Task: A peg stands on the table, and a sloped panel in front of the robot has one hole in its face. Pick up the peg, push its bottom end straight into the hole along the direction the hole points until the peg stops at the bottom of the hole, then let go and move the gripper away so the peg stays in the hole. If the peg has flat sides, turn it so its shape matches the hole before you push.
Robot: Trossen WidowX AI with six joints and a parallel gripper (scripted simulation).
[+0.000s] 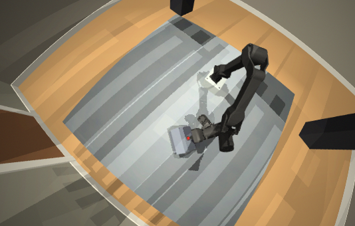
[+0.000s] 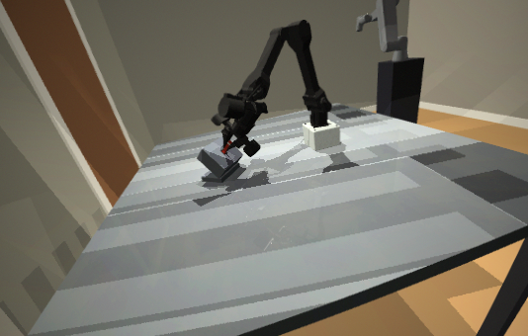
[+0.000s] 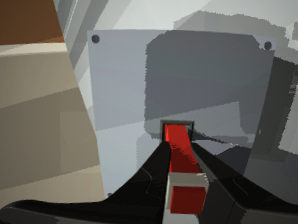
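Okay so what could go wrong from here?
The red peg could jam: in the wrist view its end sits toward the left of the square hole, with a gap on the right. If the gripper lets go before the peg is seated, it might tip out.

Gray table [image 1: 126,110] [image 2: 262,222]: 1 sloped block [image 1: 179,141] [image 2: 215,162], 1 white base [image 1: 210,80] [image 2: 322,137].

We see brown panel [image 1: 6,136] [image 2: 59,89] [image 3: 30,20] in grey-beige wall [image 2: 213,54]; orange floor [image 1: 103,50] [image 2: 376,306] surrounds striped grey bench [image 1: 126,100] [image 2: 311,237].
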